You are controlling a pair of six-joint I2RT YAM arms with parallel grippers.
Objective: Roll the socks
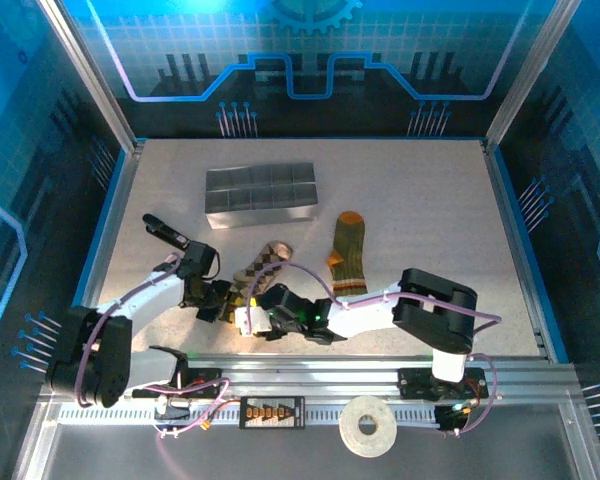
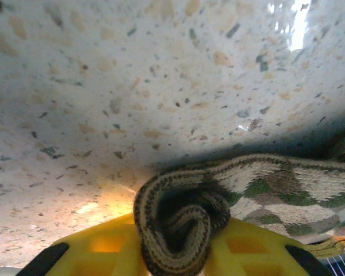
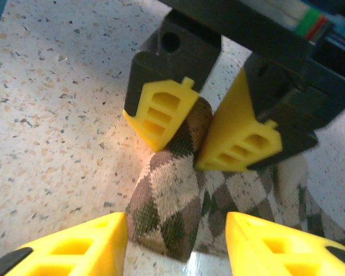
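Left gripper is pinching the rolled-up end of the argyle sock, jaws narrow and clamping right on the knit. Right gripper is facing it with its yellow fingers standing well apart, straddling the flat part of that sock without squeezing it. The sock is lying on the speckled table near the front. The olive sock is lying flat just to its right, and the grey tray is sitting further back.

Speckled table, tray, argyle sock, olive sock
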